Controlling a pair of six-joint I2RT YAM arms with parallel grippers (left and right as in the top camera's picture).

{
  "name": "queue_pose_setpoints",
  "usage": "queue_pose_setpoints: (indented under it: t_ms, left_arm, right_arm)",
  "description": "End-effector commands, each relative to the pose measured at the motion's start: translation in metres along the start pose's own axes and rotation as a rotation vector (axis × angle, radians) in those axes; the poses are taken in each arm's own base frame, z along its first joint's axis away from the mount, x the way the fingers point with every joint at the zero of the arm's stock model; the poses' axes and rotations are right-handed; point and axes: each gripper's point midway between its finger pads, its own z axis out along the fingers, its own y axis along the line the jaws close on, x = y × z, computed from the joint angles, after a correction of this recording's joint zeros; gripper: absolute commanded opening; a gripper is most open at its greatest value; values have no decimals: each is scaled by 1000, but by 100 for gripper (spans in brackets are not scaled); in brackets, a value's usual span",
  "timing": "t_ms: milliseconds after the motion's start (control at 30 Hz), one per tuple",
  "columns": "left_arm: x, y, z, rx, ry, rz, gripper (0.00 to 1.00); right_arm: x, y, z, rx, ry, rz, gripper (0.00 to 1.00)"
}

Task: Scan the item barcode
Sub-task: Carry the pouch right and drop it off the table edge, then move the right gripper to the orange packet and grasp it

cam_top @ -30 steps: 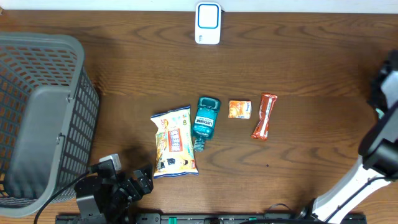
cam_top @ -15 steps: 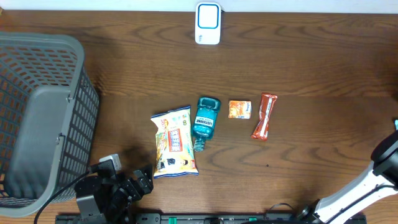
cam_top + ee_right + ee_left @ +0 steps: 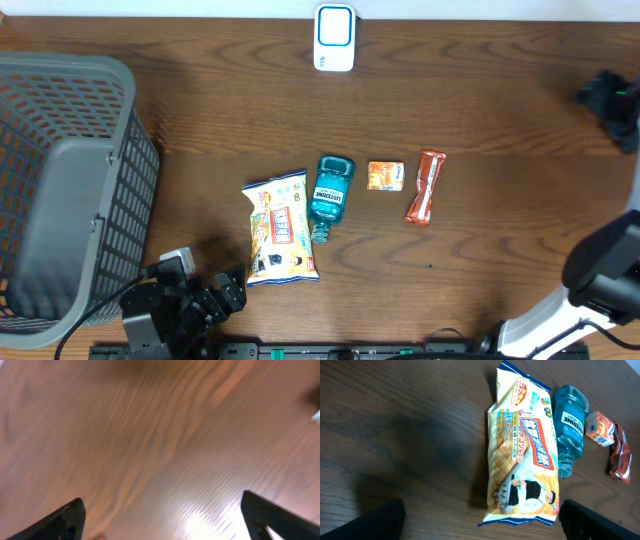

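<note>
Snack bag [image 3: 280, 225], bottle [image 3: 330, 195], box [image 3: 386, 176] and bar [image 3: 425, 187] lie mid-frame below scanner [image 3: 334, 38]; my right gripper [image 3: 610, 98], jaws apart at right edge, should grip one across its narrow width.

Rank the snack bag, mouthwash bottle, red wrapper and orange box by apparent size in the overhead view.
1. snack bag
2. mouthwash bottle
3. red wrapper, nearly as long as the bottle but clearly slimmer
4. orange box

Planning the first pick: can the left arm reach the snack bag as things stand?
Probably yes: the bag lies flat just ahead of the open left gripper, nothing between; the bottle crowds one side.
</note>
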Motion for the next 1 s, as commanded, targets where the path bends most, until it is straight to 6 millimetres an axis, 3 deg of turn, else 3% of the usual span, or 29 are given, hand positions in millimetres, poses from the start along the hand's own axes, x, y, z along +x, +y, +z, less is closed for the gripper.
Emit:
queue_pose_setpoints:
  t_ms: [0,167,233,333,400,433,533,700,967]
  left_arm:
    - [10,3,1,-6,39,-2,98]
    - [10,3,1,-5,39,-2,98]
    - [10,3,1,-5,39,-2,99]
    - [10,3,1,-5,39,-2,98]
    - [10,3,1,-5,39,-2,99]
    - [10,3,1,-5,39,-2,98]
    - [10,3,1,-5,39,-2,98]
    - [10,3,1,-5,39,-2,98]
    - [10,3,1,-5,39,-2,98]
  right_arm:
    - [36,40,-1,-54,82,-30,99]
    - [108,81,-2,-59,224,-227,99]
    - [134,90,-3,-50,268,-336,82]
    - [168,101,0,-29,301,-459,26]
    - [191,102,12,28,294,-527,5]
    - [198,97,18,66,288,-532,1]
    - [209,75,37,185,257,-491,1]
    - [226,59,64,203,270,-501,1]
    - [228,69,102,97,176,-575,2]
